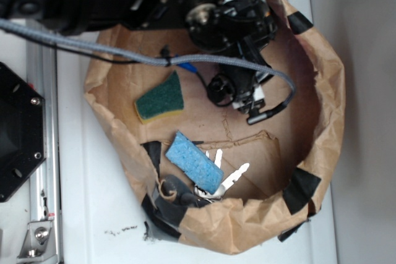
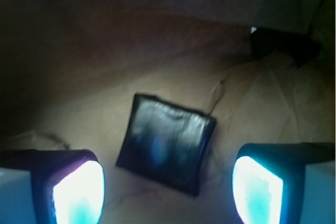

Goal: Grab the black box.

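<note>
In the wrist view the black box (image 2: 165,142) lies flat on the brown paper floor. It is a glossy square with rounded edges, turned slightly askew. My gripper (image 2: 168,192) is open above it, and the box sits just ahead of the gap between the two glowing fingers (image 2: 79,192). Nothing is held between them. In the exterior view the gripper (image 1: 247,100) hangs over the upper right part of the paper-walled pen, and the arm hides the box there.
Inside the brown paper rim (image 1: 328,109) lie a green sponge (image 1: 159,98), a blue sponge (image 1: 195,162) and white pieces (image 1: 234,175). Black tape patches (image 1: 302,188) mark the rim. A black hexagonal plate (image 1: 18,134) sits outside at left. A grey cable (image 1: 124,51) crosses the pen.
</note>
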Robot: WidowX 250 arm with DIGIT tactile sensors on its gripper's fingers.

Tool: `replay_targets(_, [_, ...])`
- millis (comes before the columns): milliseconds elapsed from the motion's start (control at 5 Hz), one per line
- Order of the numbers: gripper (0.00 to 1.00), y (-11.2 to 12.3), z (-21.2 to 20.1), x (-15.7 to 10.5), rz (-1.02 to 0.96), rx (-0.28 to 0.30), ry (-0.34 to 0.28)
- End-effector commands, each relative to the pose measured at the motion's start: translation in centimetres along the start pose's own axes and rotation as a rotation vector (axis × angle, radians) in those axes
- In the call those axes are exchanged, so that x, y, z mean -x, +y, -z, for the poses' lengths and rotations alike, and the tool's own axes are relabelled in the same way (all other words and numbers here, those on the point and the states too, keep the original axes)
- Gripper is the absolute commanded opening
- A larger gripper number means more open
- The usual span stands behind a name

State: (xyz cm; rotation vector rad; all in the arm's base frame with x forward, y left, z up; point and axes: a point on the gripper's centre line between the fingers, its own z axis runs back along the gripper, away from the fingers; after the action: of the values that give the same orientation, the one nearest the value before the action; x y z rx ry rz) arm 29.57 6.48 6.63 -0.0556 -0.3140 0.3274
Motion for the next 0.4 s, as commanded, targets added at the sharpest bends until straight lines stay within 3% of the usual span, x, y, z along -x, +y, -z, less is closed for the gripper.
replay_targets(0, [1.0, -0.1, -0.72, -4.58, -0.009, -0.075, -0.142])
replay_targets(200, [1.0, -0.39, 0.15, -4.31, 0.012, -0.088, -0.124])
